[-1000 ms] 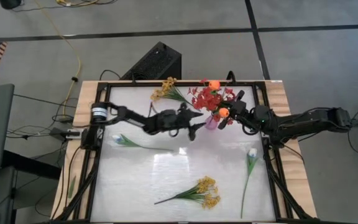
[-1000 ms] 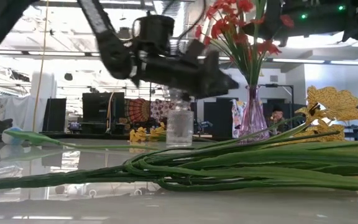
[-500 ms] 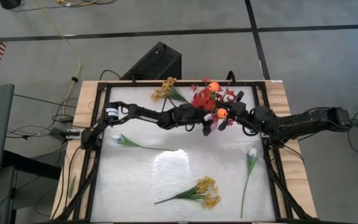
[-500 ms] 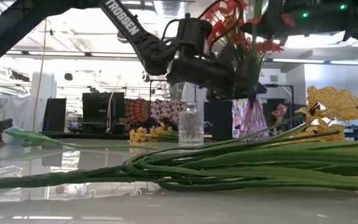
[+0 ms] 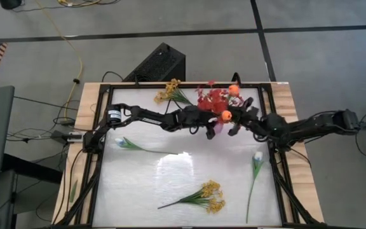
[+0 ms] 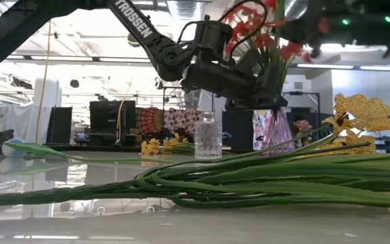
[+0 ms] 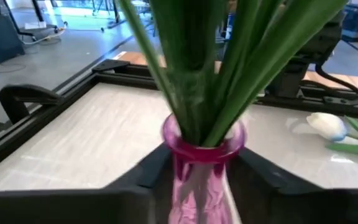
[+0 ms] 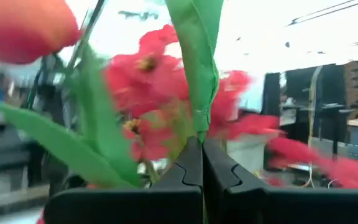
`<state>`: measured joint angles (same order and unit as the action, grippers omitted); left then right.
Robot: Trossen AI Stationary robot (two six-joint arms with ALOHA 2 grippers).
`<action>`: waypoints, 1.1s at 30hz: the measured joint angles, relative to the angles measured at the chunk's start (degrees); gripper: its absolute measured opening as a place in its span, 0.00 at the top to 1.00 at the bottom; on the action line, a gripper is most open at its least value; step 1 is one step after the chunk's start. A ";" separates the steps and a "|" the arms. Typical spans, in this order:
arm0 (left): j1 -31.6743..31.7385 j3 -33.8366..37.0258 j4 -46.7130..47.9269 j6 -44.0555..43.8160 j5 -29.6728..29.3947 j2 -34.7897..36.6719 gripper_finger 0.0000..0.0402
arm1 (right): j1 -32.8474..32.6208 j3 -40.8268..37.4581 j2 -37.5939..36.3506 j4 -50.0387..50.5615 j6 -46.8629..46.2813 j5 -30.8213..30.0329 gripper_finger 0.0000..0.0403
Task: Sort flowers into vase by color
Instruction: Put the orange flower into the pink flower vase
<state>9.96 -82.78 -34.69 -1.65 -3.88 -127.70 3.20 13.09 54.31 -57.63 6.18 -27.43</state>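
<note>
A pink glass vase (image 5: pixel 216 125) (image 6: pixel 271 130) stands near the table's far edge and holds red blossom sprays (image 5: pixel 210 99) and two orange tulips (image 5: pixel 234 89) (image 5: pixel 226 115). My left gripper (image 5: pixel 212 129) (image 7: pixel 202 168) reaches in from the left, its fingers on either side of the vase's neck. My right gripper (image 5: pixel 237 122) (image 8: pixel 202 146) is just right of the vase, shut on a green tulip stem. Lying flat on the table are two yellow sprays (image 5: pixel 170 91) (image 5: pixel 206 196) and two white tulips (image 5: pixel 121 142) (image 5: pixel 257 158). My left gripper holds the pink vase by its neck (image 7: pixel 185 155), just under the rim, one finger (image 7: pixel 151 171) on each side, coming in level from the table's left. The vase stands upright on the table. My right gripper pinches a green stem (image 8: pixel 199 127) between its shut fingertips, reaching in from the table's right at the height of the bouquet. The stem rises past the fingers among the red blossoms; its lower end is hidden.
A clear glass jar (image 6: pixel 207 137) stands on the table left of the pink vase in the low view. The near yellow spray's long stems (image 6: pixel 249 179) lie across the table's front. A black frame (image 5: pixel 100 152) edges the white tabletop.
My left gripper moved toward the table's right to the pink vase, brought its fingers around the neck, and has since kept still. My right gripper shifted slightly toward the table's right, and the farther orange tulip's head swung to the right with it.
</note>
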 joint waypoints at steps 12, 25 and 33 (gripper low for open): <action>0.04 -0.02 0.77 -0.83 -0.09 0.11 0.80 | 1.65 -8.08 0.93 -2.94 -7.70 -1.08 0.96; 0.07 0.09 2.67 -3.28 -4.52 0.19 0.49 | 1.37 -4.27 -1.62 1.67 -2.71 -0.97 0.65; 0.07 0.09 3.38 -2.52 -2.24 0.55 0.38 | 2.35 6.76 -10.63 36.77 -6.67 -1.19 0.32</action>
<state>10.02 -82.70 -31.30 -4.17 -6.12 -127.15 5.55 19.86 43.68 -20.86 -0.50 -28.62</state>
